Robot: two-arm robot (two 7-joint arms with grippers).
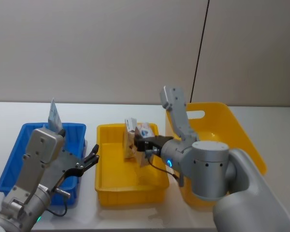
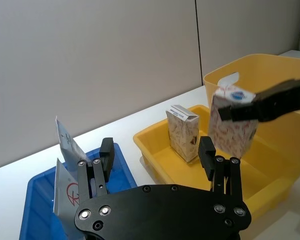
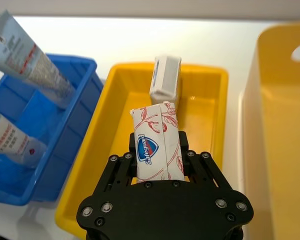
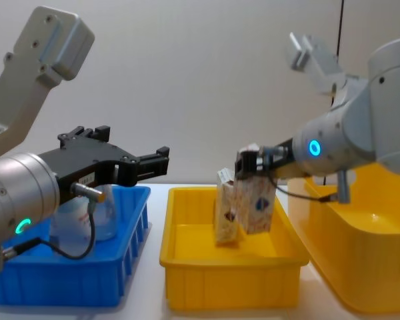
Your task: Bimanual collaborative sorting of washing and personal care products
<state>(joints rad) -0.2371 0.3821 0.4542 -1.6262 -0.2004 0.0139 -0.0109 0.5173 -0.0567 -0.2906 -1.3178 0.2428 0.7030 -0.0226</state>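
Over the tray (image 1: 130, 197): my right gripper (image 3: 157, 160), fingers clamped on the held carton (image 3: 155, 142), which is kept upright above the tray's middle.
Held carton: white, red leaf print, blue shield logo; just right of the standing carton (image 3: 165, 77); whether the two touch cannot be told.
Standing carton: upright on the tray floor, toward the far side.
My left gripper (image 1: 93, 159): fingers apart, nothing between them; above the gap between the blue bin (image 1: 12, 162) and the tray, pointing right.
Blue bin: at the left; two tubes (image 3: 27, 52) lean tilted inside it.
Right of the tray: big bin (image 1: 241, 130), yellow, just beside it.
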